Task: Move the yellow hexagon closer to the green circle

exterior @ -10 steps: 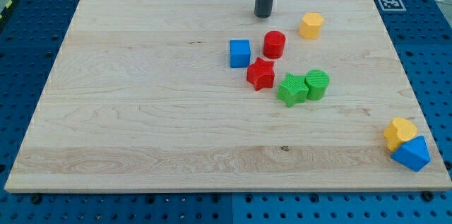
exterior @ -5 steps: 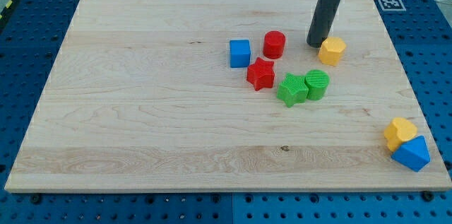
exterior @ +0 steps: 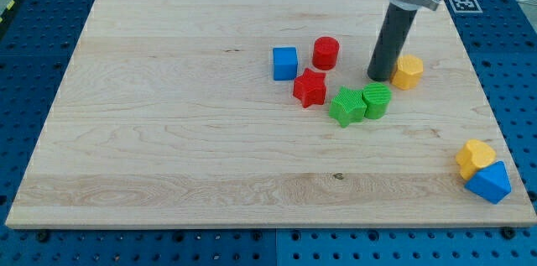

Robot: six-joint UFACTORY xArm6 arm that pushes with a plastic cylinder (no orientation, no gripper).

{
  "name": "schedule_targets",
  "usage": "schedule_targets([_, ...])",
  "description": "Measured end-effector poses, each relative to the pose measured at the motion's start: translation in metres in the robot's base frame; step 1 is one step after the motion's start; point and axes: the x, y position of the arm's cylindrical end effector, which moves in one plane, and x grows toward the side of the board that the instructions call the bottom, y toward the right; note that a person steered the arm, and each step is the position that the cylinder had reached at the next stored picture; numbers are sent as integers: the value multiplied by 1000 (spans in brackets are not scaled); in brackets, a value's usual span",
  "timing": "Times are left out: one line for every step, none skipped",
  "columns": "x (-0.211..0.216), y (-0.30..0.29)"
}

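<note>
Yellow hexagon near green circle

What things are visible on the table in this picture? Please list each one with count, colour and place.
wooden board: one, light wood, fills most of the view
cube: one, blue, centre
cylinder: one, red, right of the cube
star: one, red, below the cylinder
green star: one, touching the green circle
green circle: one, centre right
yellow hexagon: one, above right of the green circle
yellow block: one, bottom right
blue triangle: one, against the yellow block
my tip: dark, just left of the yellow hexagon
</note>
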Motion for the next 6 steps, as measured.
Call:
schedule_targets([-36, -10])
schedule_targets([-48, -3])
schedule_targets([-47, 36])
schedule_targets([-24, 68])
schedule_targets([10, 56])
schedule_targets([13, 33])
